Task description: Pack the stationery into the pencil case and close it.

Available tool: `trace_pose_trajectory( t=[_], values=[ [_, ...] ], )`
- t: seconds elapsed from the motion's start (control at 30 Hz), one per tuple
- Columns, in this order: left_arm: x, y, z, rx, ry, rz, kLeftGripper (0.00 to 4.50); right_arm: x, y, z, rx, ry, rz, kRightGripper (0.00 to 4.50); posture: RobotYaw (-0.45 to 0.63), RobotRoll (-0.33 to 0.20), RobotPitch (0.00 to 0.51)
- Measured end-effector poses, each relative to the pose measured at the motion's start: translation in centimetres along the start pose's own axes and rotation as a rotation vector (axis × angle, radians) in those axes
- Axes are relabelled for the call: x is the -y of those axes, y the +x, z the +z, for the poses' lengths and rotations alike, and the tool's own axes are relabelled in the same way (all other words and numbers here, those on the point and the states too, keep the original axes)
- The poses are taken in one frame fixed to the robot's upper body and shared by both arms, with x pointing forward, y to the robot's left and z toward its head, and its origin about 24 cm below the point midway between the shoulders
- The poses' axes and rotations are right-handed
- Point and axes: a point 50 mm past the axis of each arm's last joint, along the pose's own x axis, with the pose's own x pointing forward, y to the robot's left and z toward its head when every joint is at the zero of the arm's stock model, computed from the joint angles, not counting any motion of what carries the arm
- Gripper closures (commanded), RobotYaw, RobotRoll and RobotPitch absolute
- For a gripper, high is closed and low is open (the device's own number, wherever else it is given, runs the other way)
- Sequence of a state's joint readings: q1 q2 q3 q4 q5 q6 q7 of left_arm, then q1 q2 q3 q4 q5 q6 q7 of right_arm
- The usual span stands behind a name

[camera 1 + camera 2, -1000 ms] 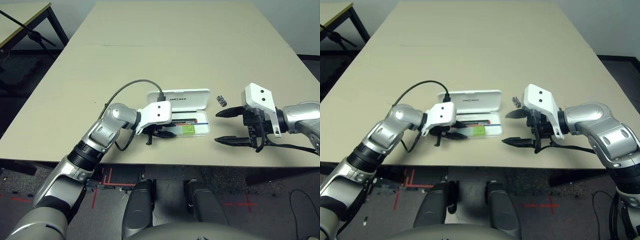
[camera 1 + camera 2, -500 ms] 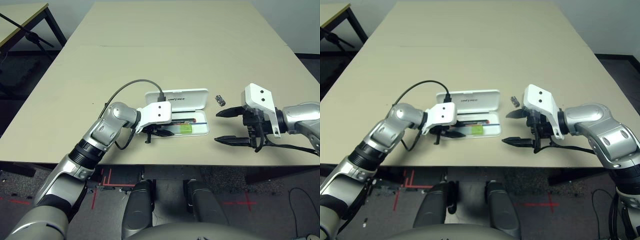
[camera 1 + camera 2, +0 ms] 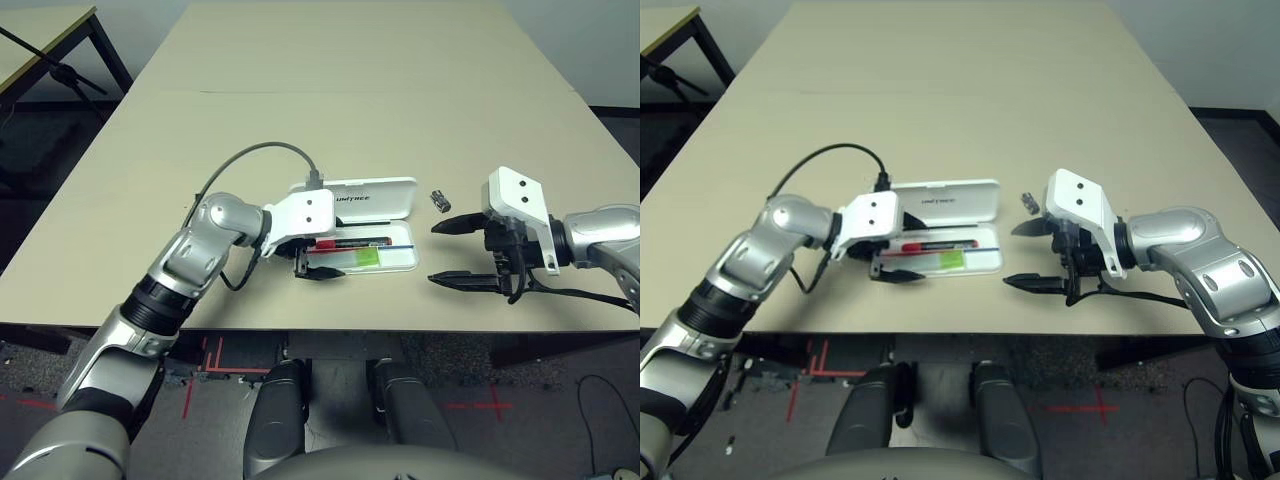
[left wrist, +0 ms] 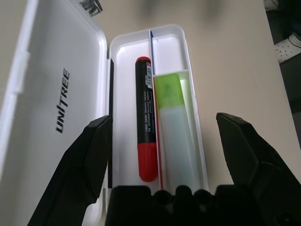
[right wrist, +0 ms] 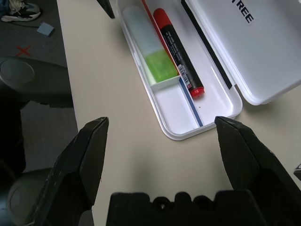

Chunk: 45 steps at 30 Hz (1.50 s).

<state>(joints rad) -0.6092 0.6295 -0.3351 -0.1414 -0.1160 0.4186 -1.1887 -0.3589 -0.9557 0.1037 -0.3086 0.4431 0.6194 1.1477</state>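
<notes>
The white pencil case (image 3: 408, 262) lies open, its "unitree" lid (image 4: 47, 94) flat on the table. In its tray rest the red marker (image 4: 146, 122) and, beside it, the white stick with a green end (image 4: 175, 136). The tiny silver-black cylinder (image 3: 440, 201) sits on the table just right of the lid. My left gripper (image 4: 164, 125) hovers open over the tray's left end, holding nothing. Right of the case, my right gripper (image 3: 436, 254) stands open and empty, just in front of the cylinder.
A grey cable (image 3: 250, 160) loops from my left wrist over the table. The near table edge (image 3: 400, 325) runs close below both grippers. A second table (image 3: 40, 40) stands far left, and bare tabletop stretches behind the case.
My left gripper has drawn back to the left along the tray, uncovering the red marker. My right arm has not moved.
</notes>
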Motion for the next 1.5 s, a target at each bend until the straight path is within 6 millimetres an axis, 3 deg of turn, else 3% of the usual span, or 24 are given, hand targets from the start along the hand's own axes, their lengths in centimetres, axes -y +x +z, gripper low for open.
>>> trace_pose_trajectory(
  t=[0.37, 0.63, 0.87, 1.07, 1.27, 1.5],
  values=[
    [0.9, -4.3, 0.5, 0.000, -0.016, 0.056, 0.01, 0.6, -0.6, -0.6, -0.030, 0.019, -0.030, 0.00, 0.05, 0.000, 0.149],
    [1.5, -4.5, 0.5, -0.026, -0.011, 0.051, 0.01, 1.4, -2.0, -0.6, -0.116, 0.096, -0.108, 0.00, 0.04, 0.000, 0.156],
    [1.5, -4.4, 0.4, -0.029, -0.013, 0.045, 0.01, 2.6, -3.8, 0.4, -0.177, 0.248, -0.256, 0.00, 0.03, 0.000, 0.160],
    [1.6, -4.1, 0.4, -0.030, -0.014, 0.037, 0.01, 3.8, -4.2, -0.1, -0.234, 0.341, -0.400, 0.00, 0.02, 0.000, 0.166],
    [1.6, -4.0, 0.4, -0.029, -0.012, 0.037, 0.01, 6.1, -2.3, -1.3, -0.276, 0.453, -0.550, 0.00, 0.04, 0.000, 0.168],
    [1.7, -3.8, 0.4, -0.032, -0.015, 0.038, 0.01, 8.0, -0.4, -1.8, -0.275, 0.493, -0.602, 0.00, 0.06, 0.000, 0.166]
  ],
)
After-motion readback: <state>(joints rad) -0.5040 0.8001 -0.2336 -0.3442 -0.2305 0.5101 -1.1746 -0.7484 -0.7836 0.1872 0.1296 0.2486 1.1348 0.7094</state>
